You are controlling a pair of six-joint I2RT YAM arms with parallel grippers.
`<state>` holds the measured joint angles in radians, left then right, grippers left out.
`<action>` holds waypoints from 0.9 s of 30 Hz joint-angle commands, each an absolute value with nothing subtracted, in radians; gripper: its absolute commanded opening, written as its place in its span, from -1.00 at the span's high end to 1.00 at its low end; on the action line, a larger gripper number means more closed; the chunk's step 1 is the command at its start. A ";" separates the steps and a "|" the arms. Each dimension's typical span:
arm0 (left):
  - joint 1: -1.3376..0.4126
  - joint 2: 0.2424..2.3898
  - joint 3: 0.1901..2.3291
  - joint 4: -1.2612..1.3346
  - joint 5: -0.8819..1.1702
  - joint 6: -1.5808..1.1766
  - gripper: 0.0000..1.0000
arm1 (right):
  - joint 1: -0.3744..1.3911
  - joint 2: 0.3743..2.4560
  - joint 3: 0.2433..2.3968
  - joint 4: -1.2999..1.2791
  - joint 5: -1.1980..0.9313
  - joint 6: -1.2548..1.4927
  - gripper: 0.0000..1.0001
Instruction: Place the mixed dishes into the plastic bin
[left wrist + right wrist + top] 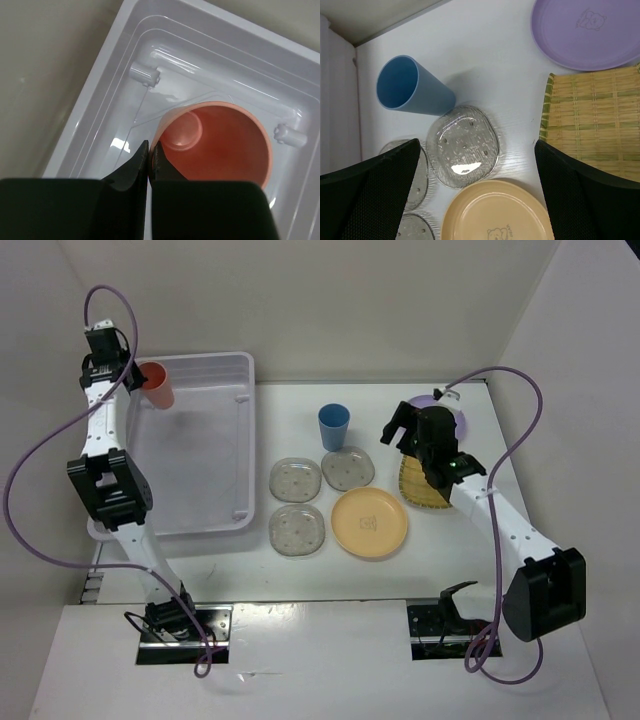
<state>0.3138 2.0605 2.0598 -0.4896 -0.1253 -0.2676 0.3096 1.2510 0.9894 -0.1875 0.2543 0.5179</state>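
While the left gripper point(150, 161) is clenched on one thin side of the salmon cup's point(220, 145) rim, the cup sits over the far left corner of the plastic bin point(200, 470). Whether its base touches the bin floor is hard to tell, though it looks slightly raised. If it is let go from a height or at a tilt, the light cup could bounce, tip over and roll along the slick floor. The right gripper point(402, 420) hangs released and empty over the right of the worktop, above the yellow woven-textured plate point(420, 488). The blue cup point(334, 426) stands to its left. A careless descent could knock that cup over, and the flat plate offers little edge to pinch.
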 commanded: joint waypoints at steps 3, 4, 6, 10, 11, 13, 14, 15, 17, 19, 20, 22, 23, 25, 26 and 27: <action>0.330 2.190 2.218 -0.511 -0.146 -0.285 1.00 | 0.322 1.258 1.052 -0.144 0.281 0.511 -0.99; 0.330 2.203 2.227 -0.511 -0.146 -0.285 1.00 | 0.322 1.267 1.052 -0.153 0.281 0.511 -0.99; 0.341 2.239 2.259 -0.511 -0.155 -0.285 1.00 | 0.331 1.276 1.062 -0.153 0.290 0.520 -0.99; 0.351 2.301 2.344 -0.567 -0.166 -0.295 1.00 | 0.342 1.287 1.072 -0.153 0.299 0.520 -0.99; 0.351 2.313 2.344 -0.568 -0.191 -0.295 1.00 | 0.351 1.298 1.081 -0.153 0.299 0.520 -0.99; 0.351 2.313 2.333 -0.568 -0.215 -0.307 1.00 | 0.351 1.308 1.091 -0.144 0.288 0.509 -0.99; 0.351 2.313 2.324 -0.568 -0.225 -0.307 1.00 | 0.351 1.322 1.091 -0.144 0.270 0.509 -0.99; 0.351 2.313 2.315 -0.568 -0.238 -0.307 1.00 | 0.351 1.322 1.101 -0.144 0.261 0.499 -0.99; 0.360 2.313 2.295 -0.557 -0.249 -0.307 1.00 | 0.351 1.348 1.111 -0.144 0.261 0.499 -0.99; 0.360 2.313 2.281 -0.557 -0.223 -0.307 1.00 | 0.360 1.361 1.132 -0.135 0.250 0.486 -0.99; 0.371 2.313 2.281 -0.557 -0.222 -0.316 1.00 | 0.360 1.376 1.132 -0.135 0.250 0.486 -0.99; 0.371 2.313 2.272 -0.557 -0.198 -0.325 0.97 | 0.360 1.397 1.157 -0.144 0.250 0.477 -0.99; 0.371 2.313 2.272 -0.557 -0.189 -0.325 0.90 | 0.360 1.397 1.170 -0.144 0.250 0.477 -0.99; 0.371 2.313 2.272 -0.557 -0.167 -0.325 0.88 | 0.360 1.407 1.181 -0.144 0.250 0.468 -0.99; 0.371 2.324 2.272 -0.557 -0.167 -0.325 0.88 | 0.360 1.407 1.181 -0.144 0.250 0.468 -0.99; 0.371 2.324 2.272 -0.557 -0.155 -0.325 0.88 | 0.370 1.416 1.190 -0.144 0.241 0.468 -0.99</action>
